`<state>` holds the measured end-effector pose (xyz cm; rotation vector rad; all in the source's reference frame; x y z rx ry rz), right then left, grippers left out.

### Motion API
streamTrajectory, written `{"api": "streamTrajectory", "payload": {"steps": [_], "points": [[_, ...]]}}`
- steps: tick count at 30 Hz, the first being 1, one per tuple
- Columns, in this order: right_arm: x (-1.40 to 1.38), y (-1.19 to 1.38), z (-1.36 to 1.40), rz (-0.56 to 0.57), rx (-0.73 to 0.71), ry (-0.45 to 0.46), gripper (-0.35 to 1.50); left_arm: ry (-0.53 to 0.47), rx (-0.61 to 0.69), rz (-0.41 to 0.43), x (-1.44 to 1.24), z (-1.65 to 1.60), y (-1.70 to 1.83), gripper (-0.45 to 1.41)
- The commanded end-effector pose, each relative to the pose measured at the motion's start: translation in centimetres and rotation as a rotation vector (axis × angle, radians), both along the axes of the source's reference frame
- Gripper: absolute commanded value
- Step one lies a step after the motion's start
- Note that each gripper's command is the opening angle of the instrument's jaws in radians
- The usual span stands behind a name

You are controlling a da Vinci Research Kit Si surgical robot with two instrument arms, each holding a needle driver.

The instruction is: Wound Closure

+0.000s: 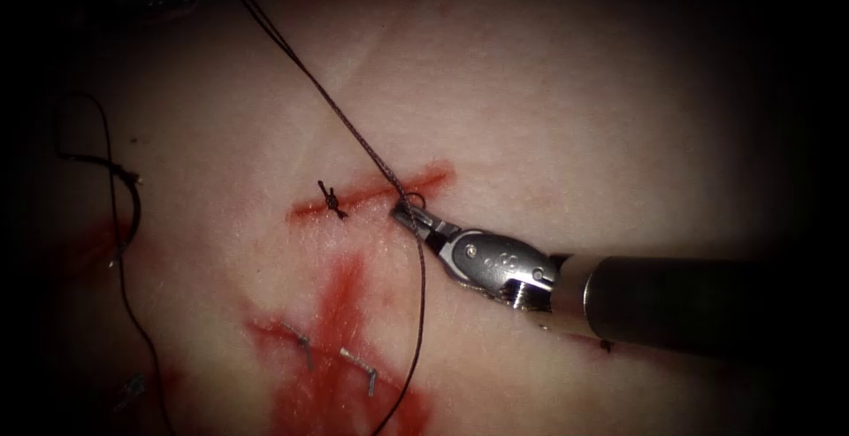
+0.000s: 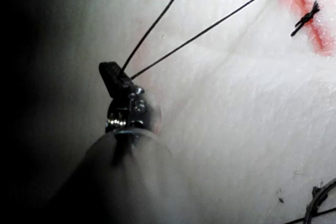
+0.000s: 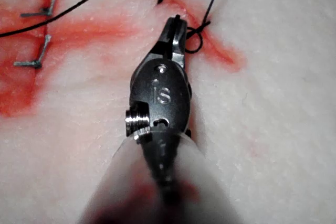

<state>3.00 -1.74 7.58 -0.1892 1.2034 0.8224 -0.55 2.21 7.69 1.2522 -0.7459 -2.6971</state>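
The right hand (image 1: 405, 213) sits at the cut (image 1: 371, 193), its jaws closed on the thread (image 1: 354, 131) just beside a small loop near the wound's right end; a finished knot (image 1: 332, 199) lies to its left. The left hand (image 2: 111, 77) is closed on two strands running taut toward the cut. Tightening well, I judge, means equal, opposed pull kept low over the tissue (image 1: 548, 118). The left wrist view gives that grip; the right wrist view shows the loop (image 3: 195, 39) at the jaw tip. I can make out a curved needle at the left of the endoscope view.

Glossy metal pincer (image 1: 409, 214), braided thread (image 1: 354, 131)
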Motion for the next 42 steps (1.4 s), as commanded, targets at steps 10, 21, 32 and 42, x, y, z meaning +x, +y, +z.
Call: {"api": "streamTrajectory", "payload": {"steps": [10,21,32,42], "points": [[0.03,-0.30,-0.27,-0.019,0.015,0.030,-0.35,0.017,-0.046,-0.043,-0.19,0.07,0.39,-0.45],[0.07,-0.17,-0.24,-0.023,-0.007,0.021,-0.35,0.031,-0.166,-0.141,-0.22,-0.13,1.03,-0.45],[0.04,-0.25,-0.04,-0.047,-0.017,0.001,-0.35,0.058,-0.208,-0.173,-0.29,-0.16,1.40,-0.45],[0.06,-0.71,0.23,-0.125,-0.008,-0.067,-0.35,0.161,-0.300,-0.146,-0.40,-0.07,1.55,-0.45]]}}
